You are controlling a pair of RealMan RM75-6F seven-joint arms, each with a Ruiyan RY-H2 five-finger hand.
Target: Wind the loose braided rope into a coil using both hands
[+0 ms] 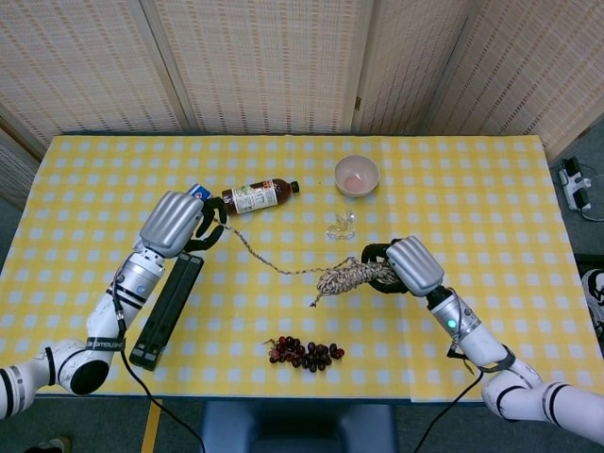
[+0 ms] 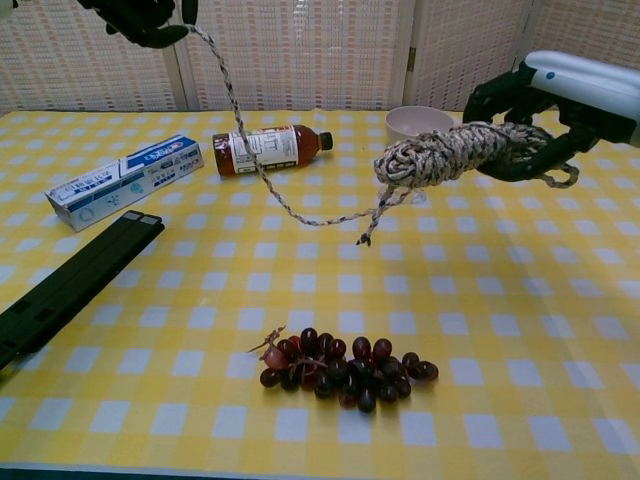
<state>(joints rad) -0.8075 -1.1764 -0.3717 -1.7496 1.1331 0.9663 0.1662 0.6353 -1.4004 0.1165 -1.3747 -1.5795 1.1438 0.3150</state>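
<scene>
From the head view, the rope (image 1: 283,268) hangs in the air between the two hands, above the yellow checked tabletop (image 1: 491,189). The right hand (image 1: 408,267) is closed around a fat bundle of wound turns, with a short tail dangling at its free end. The left hand (image 1: 176,224) pinches the far end of the loose stretch, close to the bottle (image 1: 259,195) and the black bar (image 1: 168,308).

From the chest view, the rope is a speckled braid of pale and dark strands, thin in the single run and thick and lumpy where it is wound. It sags in a soft curve from the raised left hand down and across to the bundle, so it looks light and limp. I'd judge the bundle could slump or unwind unless held, as it is now near its right end. Grapes (image 2: 340,370) lie on the tabletop below.
</scene>
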